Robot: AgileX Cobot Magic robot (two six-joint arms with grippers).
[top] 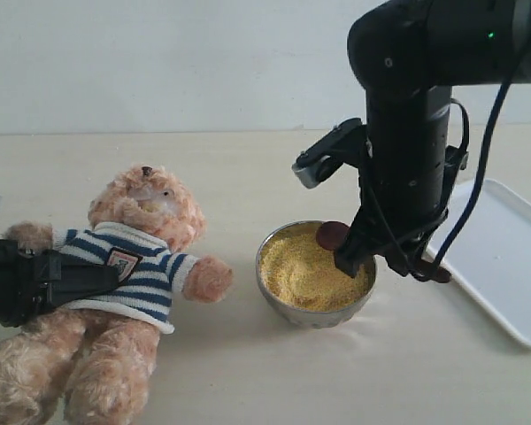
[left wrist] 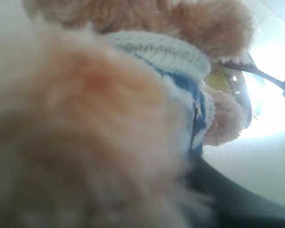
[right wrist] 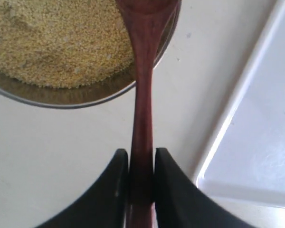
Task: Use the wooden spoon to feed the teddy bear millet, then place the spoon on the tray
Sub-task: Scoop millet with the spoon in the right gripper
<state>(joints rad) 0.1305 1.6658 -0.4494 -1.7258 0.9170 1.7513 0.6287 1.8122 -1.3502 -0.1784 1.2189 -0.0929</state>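
The wooden spoon (right wrist: 142, 95) is pinched at its handle by the right tool (right wrist: 141, 156), with its bowl over the edge of the millet (top: 305, 266). A shallow, level scoop is advised so grains are not spilled. The left tool (top: 106, 274) is laid against the teddy bear (top: 150, 204); its grip cannot be told.

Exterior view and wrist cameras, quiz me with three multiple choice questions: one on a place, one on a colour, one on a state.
1. In the exterior view, where does the tray lie from the metal bowl?
A. left of it
B. right of it
C. under it

2. The teddy bear wears a shirt striped in?
A. navy and white
B. red and white
C. green and yellow

3. The right end effector is?
A. open and empty
B. shut on the bowl's rim
C. shut on the wooden spoon

Answers:
1 B, the tray sits at the right edge.
2 A, those stripes cross its chest.
3 C, the right wrist view shows its jaws clamping the handle.
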